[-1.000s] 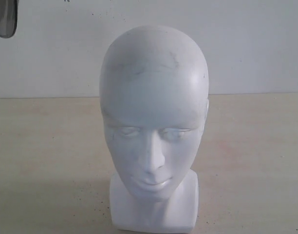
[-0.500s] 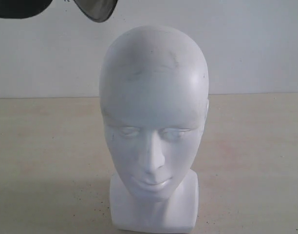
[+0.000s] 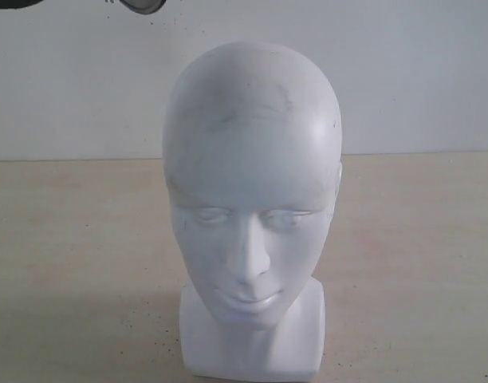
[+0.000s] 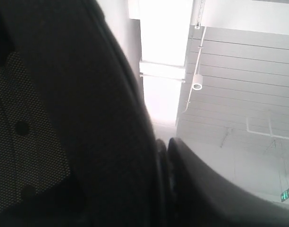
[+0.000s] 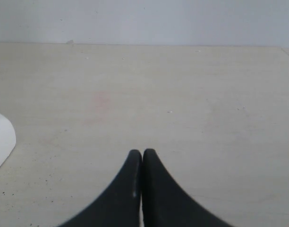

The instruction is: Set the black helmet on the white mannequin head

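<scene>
Pale wooden table, white wall: the white mannequin head stands. The left gripper holds the black helmet at eleven o'clock; the right gripper is pinched closed.

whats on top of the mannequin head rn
Nothing: the head is bare on top. The helmet is only a dark sliver at the picture's top edge, up-left, clear of it. The head's back is hidden.
</scene>
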